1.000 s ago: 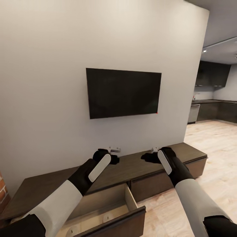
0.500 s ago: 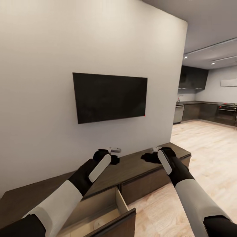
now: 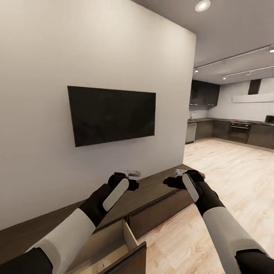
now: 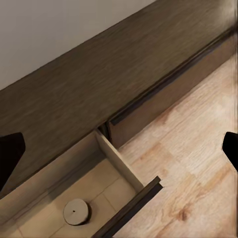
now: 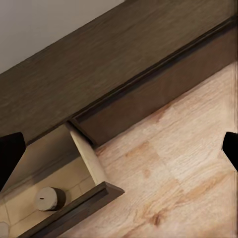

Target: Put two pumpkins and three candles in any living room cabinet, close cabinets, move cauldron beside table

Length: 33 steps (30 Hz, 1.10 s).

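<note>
The long, low, dark brown wood cabinet (image 3: 160,190) runs along the white wall under the black wall-mounted screen (image 3: 112,114). Its pale-lined drawer (image 3: 114,247) stands open, so I judge it wise to turn slowly and keep both arms clear of it. The left tool (image 3: 131,179) and right tool (image 3: 173,179) are spread wide, empty. The left wrist view reveals a stubby grey-beige candle (image 4: 76,211) in the drawer, seen end-on; the right wrist view shows it (image 5: 48,198) near the drawer's front.

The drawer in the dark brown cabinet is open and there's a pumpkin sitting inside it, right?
Not quite. The drawer of the cabinet is open, but what sits inside is a candle, a stubby beige cylinder, not a pumpkin. The left wrist view shows it best.
</note>
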### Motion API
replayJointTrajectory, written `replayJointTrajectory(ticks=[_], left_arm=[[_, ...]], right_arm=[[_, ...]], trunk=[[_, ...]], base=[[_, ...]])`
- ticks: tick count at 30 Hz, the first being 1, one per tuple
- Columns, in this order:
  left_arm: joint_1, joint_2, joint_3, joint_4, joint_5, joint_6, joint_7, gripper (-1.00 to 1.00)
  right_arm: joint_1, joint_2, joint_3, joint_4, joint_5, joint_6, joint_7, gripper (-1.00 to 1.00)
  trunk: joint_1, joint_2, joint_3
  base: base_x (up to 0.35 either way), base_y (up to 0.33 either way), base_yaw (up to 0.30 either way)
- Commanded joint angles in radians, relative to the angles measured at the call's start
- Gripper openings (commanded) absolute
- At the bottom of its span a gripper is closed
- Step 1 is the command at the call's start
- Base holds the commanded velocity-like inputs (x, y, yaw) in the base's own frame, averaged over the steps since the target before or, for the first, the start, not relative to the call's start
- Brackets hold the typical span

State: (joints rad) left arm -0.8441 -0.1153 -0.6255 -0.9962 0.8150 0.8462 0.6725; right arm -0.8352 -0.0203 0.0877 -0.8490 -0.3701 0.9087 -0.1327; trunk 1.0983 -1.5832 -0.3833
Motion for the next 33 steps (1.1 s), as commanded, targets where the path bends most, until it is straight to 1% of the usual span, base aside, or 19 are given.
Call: replayJointTrajectory(ticks=[1,5,12,15,21,27,29,31,33], left_arm=[[-0.001,0.000,-0.002,-0.001,0.011,0.001,0.010,1.00],[-0.001,0.000,-0.002,-0.001,0.011,0.001,0.011,1.00],[-0.001,0.000,-0.003,0.000,0.010,0.003,0.013,1.00],[-0.001,0.000,-0.003,0.001,0.010,0.003,0.014,1.00],[-0.001,0.000,-0.003,0.005,0.010,0.004,0.014,1.00],[-0.001,-0.001,-0.004,0.006,0.010,0.004,0.014,1.00],[-0.001,-0.001,-0.010,0.007,0.010,0.004,0.014,1.00],[-0.001,-0.001,-0.026,0.007,0.010,0.003,0.014,1.00],[-0.001,-0.001,-0.034,0.007,0.010,0.003,0.013,1.00]], right_arm=[[-0.001,-0.001,0.004,-0.001,-0.010,0.003,-0.010,1.00],[-0.001,-0.001,0.004,-0.001,-0.010,0.003,-0.010,1.00],[-0.001,-0.002,0.004,0.000,-0.010,0.003,-0.010,1.00],[-0.001,-0.002,-0.004,0.001,-0.010,0.003,-0.010,1.00],[-0.001,-0.003,-0.034,0.001,-0.009,0.004,-0.010,1.00],[-0.001,-0.004,-0.043,0.002,-0.009,0.004,-0.010,1.00],[-0.001,-0.004,-0.044,0.003,-0.009,0.004,-0.010,1.00],[-0.001,-0.004,-0.044,0.003,-0.009,0.003,-0.010,1.00],[-0.001,-0.004,-0.045,0.004,-0.009,0.003,-0.010,1.00]], trunk=[[0.000,-0.001,0.000],[0.000,-0.001,0.004],[-0.027,0.048,0.034],[-0.038,0.069,0.047],[-0.061,0.111,0.072],[-0.084,0.153,0.097],[-0.092,0.167,0.106],[-0.100,0.181,0.114],[-0.107,0.195,0.123]], base=[[0.000,0.000,-0.227],[0.000,0.000,-0.227],[0.000,0.000,-0.227],[0.000,0.000,-0.227],[0.000,0.000,-0.227],[0.000,0.000,-0.227],[0.000,0.000,-0.227],[0.000,0.000,-0.227],[0.000,0.000,-0.227]])
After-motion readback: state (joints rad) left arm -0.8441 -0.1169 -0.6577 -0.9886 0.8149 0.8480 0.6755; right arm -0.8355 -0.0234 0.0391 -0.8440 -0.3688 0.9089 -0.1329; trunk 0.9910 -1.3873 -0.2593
